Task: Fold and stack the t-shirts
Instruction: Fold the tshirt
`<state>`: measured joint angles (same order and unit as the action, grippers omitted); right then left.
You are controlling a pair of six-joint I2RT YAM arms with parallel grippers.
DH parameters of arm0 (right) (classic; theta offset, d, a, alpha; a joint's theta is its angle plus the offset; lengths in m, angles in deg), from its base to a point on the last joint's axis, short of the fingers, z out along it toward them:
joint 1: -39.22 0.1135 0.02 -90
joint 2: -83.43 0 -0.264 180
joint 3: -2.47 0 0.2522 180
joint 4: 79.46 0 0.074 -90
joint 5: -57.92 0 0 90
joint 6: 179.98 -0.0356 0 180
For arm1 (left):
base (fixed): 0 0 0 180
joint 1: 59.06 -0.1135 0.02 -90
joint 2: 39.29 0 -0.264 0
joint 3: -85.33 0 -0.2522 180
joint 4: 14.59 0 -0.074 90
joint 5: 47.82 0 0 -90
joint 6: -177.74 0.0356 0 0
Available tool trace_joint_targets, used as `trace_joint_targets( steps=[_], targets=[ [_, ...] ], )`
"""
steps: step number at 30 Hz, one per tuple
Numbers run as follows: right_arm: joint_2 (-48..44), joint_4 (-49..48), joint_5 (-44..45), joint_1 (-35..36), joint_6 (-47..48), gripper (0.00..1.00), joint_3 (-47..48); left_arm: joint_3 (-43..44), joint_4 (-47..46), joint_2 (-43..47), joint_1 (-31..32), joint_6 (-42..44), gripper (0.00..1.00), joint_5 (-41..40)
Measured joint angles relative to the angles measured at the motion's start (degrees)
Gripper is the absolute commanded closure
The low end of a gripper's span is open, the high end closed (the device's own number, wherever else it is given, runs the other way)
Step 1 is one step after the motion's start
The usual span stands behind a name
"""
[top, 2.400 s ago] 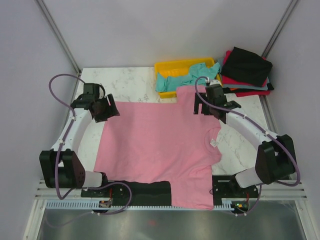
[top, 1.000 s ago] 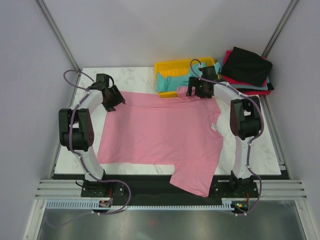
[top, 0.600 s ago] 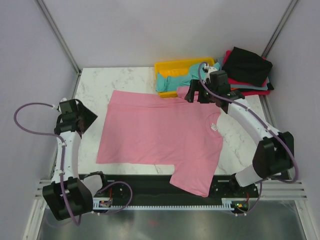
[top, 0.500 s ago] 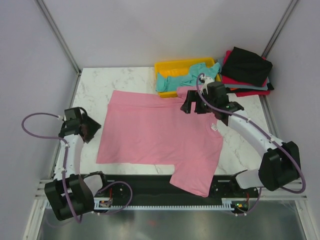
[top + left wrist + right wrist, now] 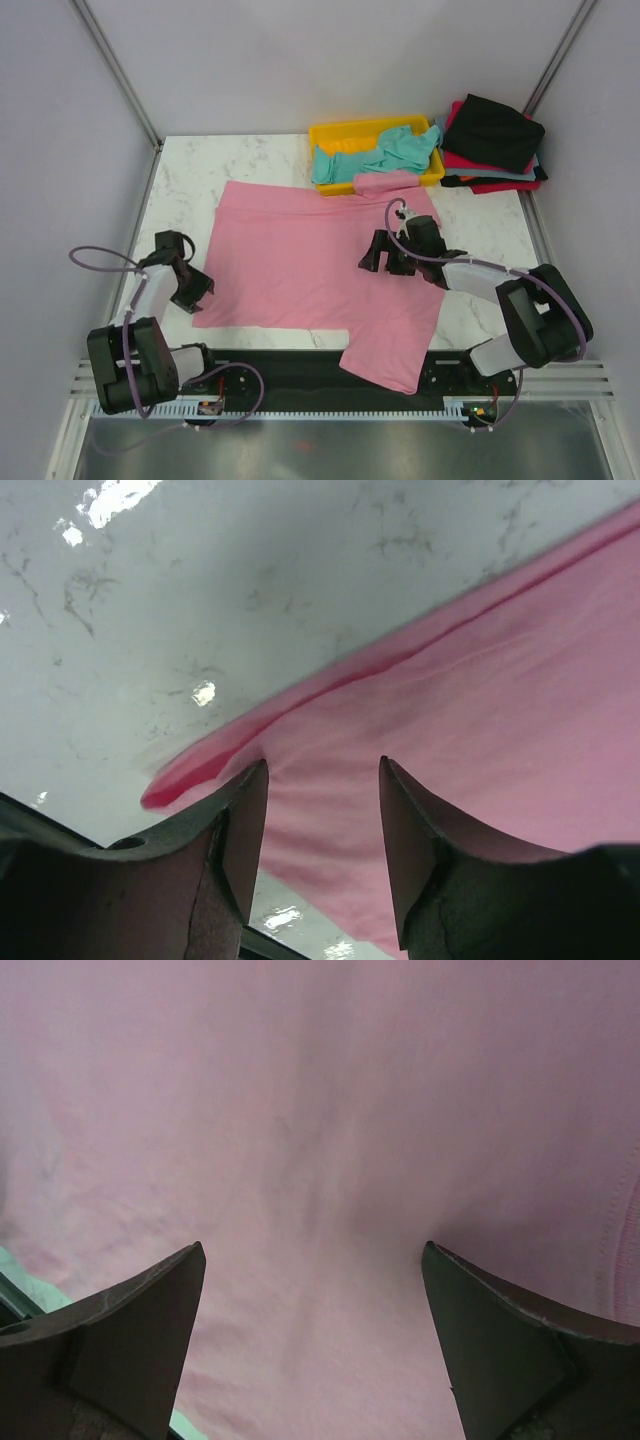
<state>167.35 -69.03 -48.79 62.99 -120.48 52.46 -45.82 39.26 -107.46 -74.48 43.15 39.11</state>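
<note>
The pink t-shirt [image 5: 300, 250] lies spread flat across the table, one sleeve hanging over the near edge, the other touching the tray. My left gripper [image 5: 200, 290] is open at the shirt's near left corner; in the left wrist view [image 5: 322, 770] its jaws stand over the pink hem [image 5: 420, 720]. My right gripper [image 5: 375, 258] is open low over the shirt's right part; the right wrist view [image 5: 312, 1260] shows only pink cloth [image 5: 320, 1110] between the wide jaws. A teal t-shirt [image 5: 375, 155] lies crumpled in the tray. The black t-shirt [image 5: 495, 130] lies folded on the red one [image 5: 480, 170].
The yellow tray [image 5: 330, 132] stands at the back middle. The folded stack sits at the back right corner. Bare marble table [image 5: 190, 170] shows at the back left. A black rail [image 5: 290, 385] runs along the near edge.
Both grippers drew back toward me. The left one went to the near left corner, the right one to the shirt's right part. The shirt lies spread.
</note>
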Motion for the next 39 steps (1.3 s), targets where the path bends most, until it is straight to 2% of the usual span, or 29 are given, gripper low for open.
trace_joint_targets(
  steps=[5, 12, 16, 22, 30, 33, 34, 36, 37, 39],
  targets=[
    [0.4, -10.0, -0.6, 0.0, -2.6, 0.02, -4.3, -0.3, 4.2, 0.1, 12.2, -5.9, 0.40, -7.6],
    [0.4, -14.2, -0.4, -0.3, -3.9, 0.02, -6.1, -0.4, 10.0, 1.5, 21.7, -12.4, 0.37, -11.3],
    [0.5, -15.5, -0.4, -0.4, -4.5, 0.02, -6.6, 2.3, 15.9, 3.6, 27.8, -16.2, 0.39, -13.8],
    [1.2, -16.7, -0.5, -0.4, -4.7, 0.02, -6.6, 3.7, 16.9, -1.3, 28.2, -17.4, 0.46, -16.3],
    [-0.7, -19.9, -1.4, -1.9, -5.5, 0.02, -9.9, 0.2, 11.2, -3.7, 27.0, -17.2, 0.47, -14.2],
    [-3.1, -20.5, -1.5, -3.3, -6.2, 0.02, -12.3, 0.1, 9.6, -3.8, 27.0, -16.6, 0.58, -13.3],
    [-3.7, -20.1, -1.5, -3.5, -6.3, 0.02, -12.5, 0.1, 8.9, -4.0, 27.0, -16.1, 0.69, -12.9],
    [-5.6, -18.0, -0.7, -4.0, -6.4, 0.02, -12.6, 0.2, 7.1, -4.7, 27.0, -15.2, 0.81, -12.0],
    [-7.1, -16.2, 0.2, -4.0, -6.4, 0.02, -12.6, 0.4, 6.3, -5.2, 27.0, -14.5, 0.91, -11.6],
    [-10.8, -11.7, 2.5, -3.4, -6.8, 0.02, -12.6, 0.6, 5.1, -5.7, 27.0, -13.0, 0.98, -10.9]
  ],
)
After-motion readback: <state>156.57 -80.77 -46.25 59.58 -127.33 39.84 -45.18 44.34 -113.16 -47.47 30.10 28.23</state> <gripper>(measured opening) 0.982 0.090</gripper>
